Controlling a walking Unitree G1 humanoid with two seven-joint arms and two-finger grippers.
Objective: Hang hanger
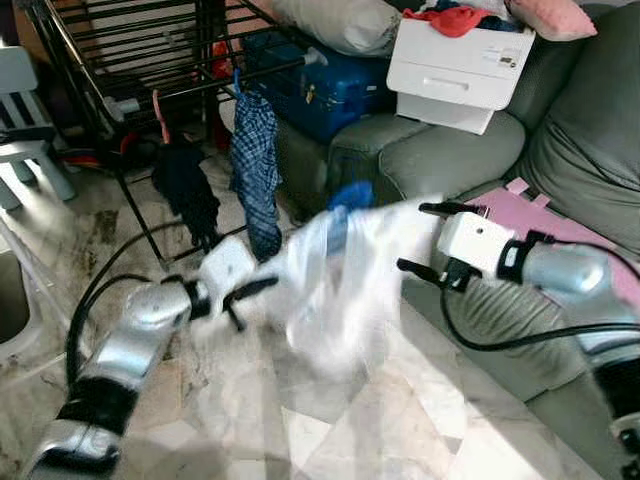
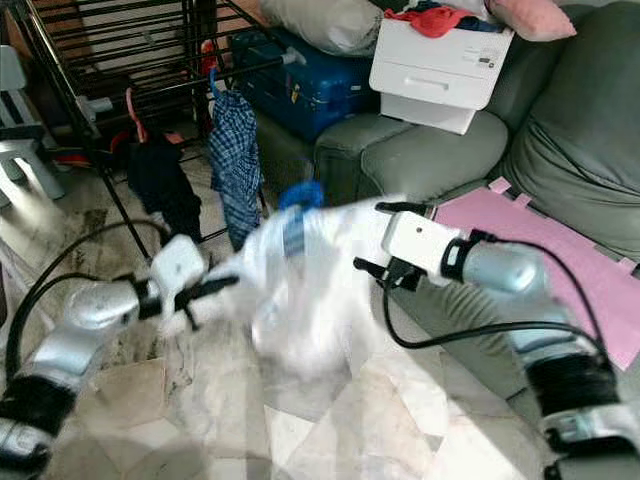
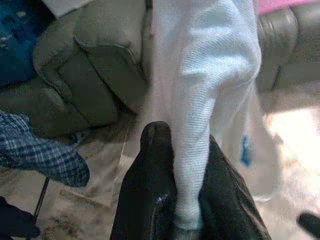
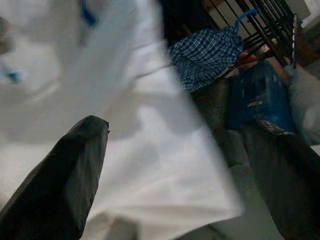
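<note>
A white garment [image 1: 340,290] hangs blurred between my two arms above the tiled floor, with the hook of a blue hanger [image 1: 350,193] sticking out at its top. My left gripper [image 1: 252,292] is shut on the garment's left edge; the left wrist view shows the cloth [image 3: 210,75] pinched between both black fingers [image 3: 150,165]. My right gripper [image 1: 425,238] is at the garment's right edge, open, its fingers [image 4: 65,170] wide apart with white cloth [image 4: 150,150] lying across the gap. The black drying rack [image 1: 130,60] stands behind at the left.
On the rack's rail hang a blue plaid shirt [image 1: 257,165] and a dark garment [image 1: 185,190]. A grey sofa [image 1: 450,150] to the right carries a white printer [image 1: 455,65] and a pink mat [image 1: 545,215]. A blue suitcase [image 1: 320,85] stands behind.
</note>
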